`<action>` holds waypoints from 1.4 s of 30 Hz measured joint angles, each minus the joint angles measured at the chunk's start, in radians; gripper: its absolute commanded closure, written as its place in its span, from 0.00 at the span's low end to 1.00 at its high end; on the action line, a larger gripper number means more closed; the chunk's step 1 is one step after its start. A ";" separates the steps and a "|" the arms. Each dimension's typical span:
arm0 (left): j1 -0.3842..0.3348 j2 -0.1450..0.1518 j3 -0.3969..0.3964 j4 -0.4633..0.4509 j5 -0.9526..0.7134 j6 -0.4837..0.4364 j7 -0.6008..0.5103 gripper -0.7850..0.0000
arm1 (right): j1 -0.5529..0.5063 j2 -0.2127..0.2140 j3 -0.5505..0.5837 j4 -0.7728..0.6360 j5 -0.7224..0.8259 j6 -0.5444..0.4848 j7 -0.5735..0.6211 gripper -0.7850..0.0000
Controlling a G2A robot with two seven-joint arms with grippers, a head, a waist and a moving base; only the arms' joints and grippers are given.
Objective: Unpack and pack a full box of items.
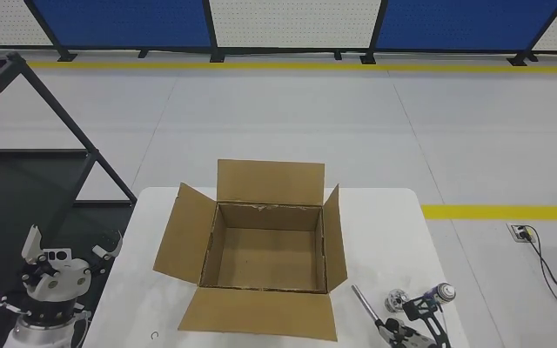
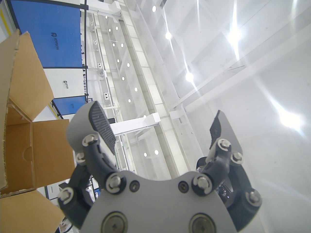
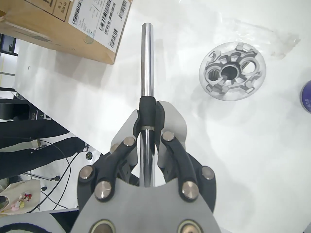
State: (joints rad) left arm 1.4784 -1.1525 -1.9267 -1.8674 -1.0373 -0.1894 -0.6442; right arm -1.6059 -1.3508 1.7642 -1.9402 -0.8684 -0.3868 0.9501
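**Right gripper (image 3: 147, 117) clenched on a steel rod (image 3: 147, 59) over the table's (image 1: 383, 252) near right corner, just beside the open cardboard box (image 1: 270, 183) at mid-table.**

Hazards, as judged: the box looks empty and light, so it could skid, or its near flap could fold inward, if the rod strikes it on entry. With much of its length projecting ahead of the fingers, the rod may pivot or slip in the pads, and the nearby cast disc (image 3: 232, 71) could be knocked. Materials: matt corrugated card, flaps splayed outward, labels on an outer face. The rod is polished and cylindrical, black-sleeved at the grip. The disc is grey, rough-cast and ribbed round a central bore, lying by crumpled clear film (image 3: 267, 37). The left gripper (image 2: 158, 120), spread wide and holding nothing, sits beside the table's left edge, pointing upward.
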 measured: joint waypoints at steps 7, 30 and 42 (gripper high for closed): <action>0.000 0.000 0.000 0.000 0.000 0.000 0.000 0.00 | 0.065 0.010 -0.054 0.086 -0.034 0.030 0.001 1.00; 0.000 0.000 0.000 0.000 0.000 0.000 0.000 0.00 | 0.057 0.045 -0.117 0.092 -0.128 0.053 -0.008 0.54; 0.000 0.000 0.000 0.000 0.000 0.000 0.000 0.00 | 0.026 0.061 -0.112 0.042 -0.116 0.067 -0.032 0.53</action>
State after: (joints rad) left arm 1.4784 -1.1525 -1.9267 -1.8674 -1.0373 -0.1894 -0.6442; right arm -1.5798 -1.2895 1.6521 -1.8982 -0.9844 -0.3202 0.9177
